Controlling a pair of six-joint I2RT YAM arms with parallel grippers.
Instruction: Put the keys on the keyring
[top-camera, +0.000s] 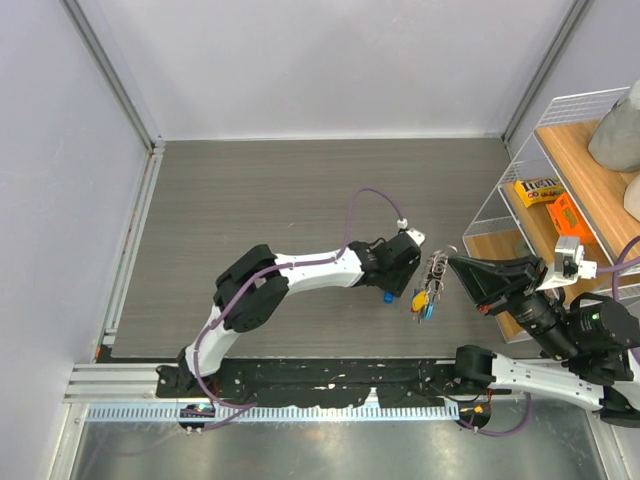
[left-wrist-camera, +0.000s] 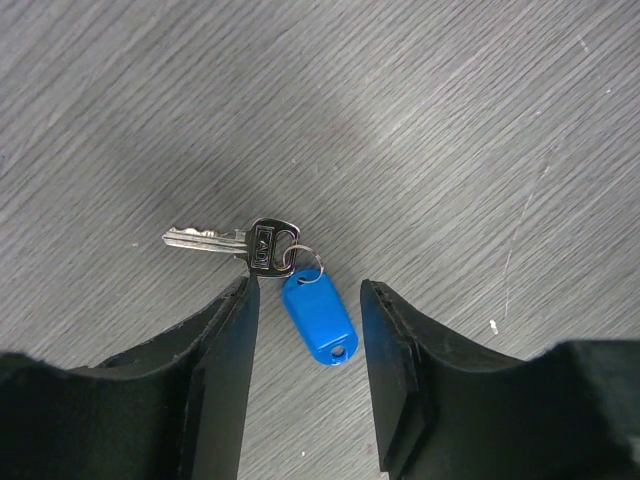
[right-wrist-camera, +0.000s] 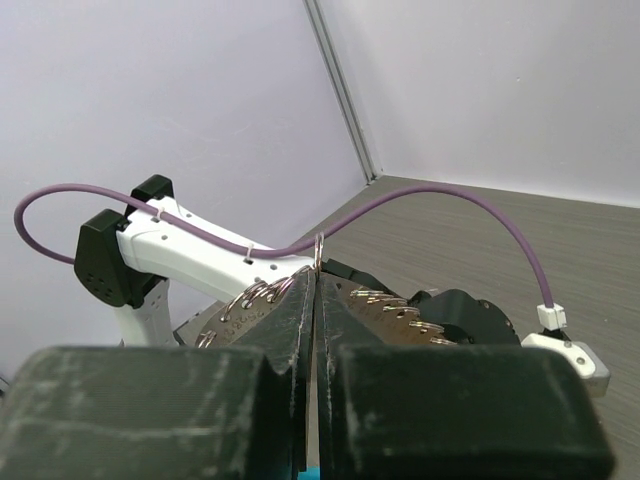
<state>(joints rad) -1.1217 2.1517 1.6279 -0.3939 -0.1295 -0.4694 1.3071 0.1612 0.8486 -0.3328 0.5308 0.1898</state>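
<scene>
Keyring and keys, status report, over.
Left hand open, straddling blue-tagged key flat on table. Right hand shut on keyring, held up, keys hanging. Nothing seen blocking.

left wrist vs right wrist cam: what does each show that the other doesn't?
Left wrist only: a silver key with a blue tag lying on the table, the tag between the open left jaws. Right wrist only: the right jaws shut on the keyring, with the left arm and its purple cable behind. Both: the grey wood-grain table.
</scene>
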